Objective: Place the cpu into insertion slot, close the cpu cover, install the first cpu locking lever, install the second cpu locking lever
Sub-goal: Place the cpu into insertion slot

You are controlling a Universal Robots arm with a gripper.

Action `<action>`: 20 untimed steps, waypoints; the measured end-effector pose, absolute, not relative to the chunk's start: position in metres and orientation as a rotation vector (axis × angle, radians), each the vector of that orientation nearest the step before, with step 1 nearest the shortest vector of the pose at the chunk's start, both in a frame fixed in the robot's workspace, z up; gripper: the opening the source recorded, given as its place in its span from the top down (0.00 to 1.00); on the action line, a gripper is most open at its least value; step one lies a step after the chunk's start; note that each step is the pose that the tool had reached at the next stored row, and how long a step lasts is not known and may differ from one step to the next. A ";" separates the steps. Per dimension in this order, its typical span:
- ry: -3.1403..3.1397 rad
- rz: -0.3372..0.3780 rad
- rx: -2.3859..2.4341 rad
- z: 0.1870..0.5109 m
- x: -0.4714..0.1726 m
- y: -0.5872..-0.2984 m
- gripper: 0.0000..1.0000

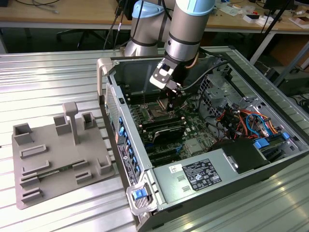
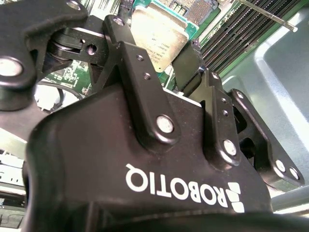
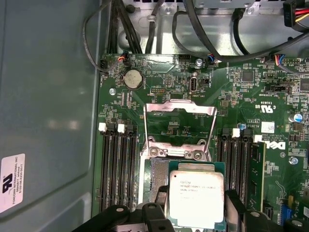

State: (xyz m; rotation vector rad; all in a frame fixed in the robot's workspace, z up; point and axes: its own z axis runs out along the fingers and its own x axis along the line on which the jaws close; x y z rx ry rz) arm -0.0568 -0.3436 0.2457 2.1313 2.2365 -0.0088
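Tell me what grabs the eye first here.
A silvery chip, pinched in the black gripper, hangs over the socket on the green board. Beside it the metal cover frame lies flipped open. In the exterior view, the arm reaches into an open computer case.

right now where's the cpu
Held in the claw, in the first wrist view, the cpu hangs partly over the insertion slot, by the open cpu cover.

The cpu (image 2: 159,34) in the pincer (image 2: 151,46)
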 end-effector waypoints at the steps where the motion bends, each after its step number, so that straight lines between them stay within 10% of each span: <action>1: 2.236 -0.009 2.132 0.246 -0.057 -0.344 0.45; 20: 2.215 -0.010 2.153 0.246 -0.058 -0.344 0.45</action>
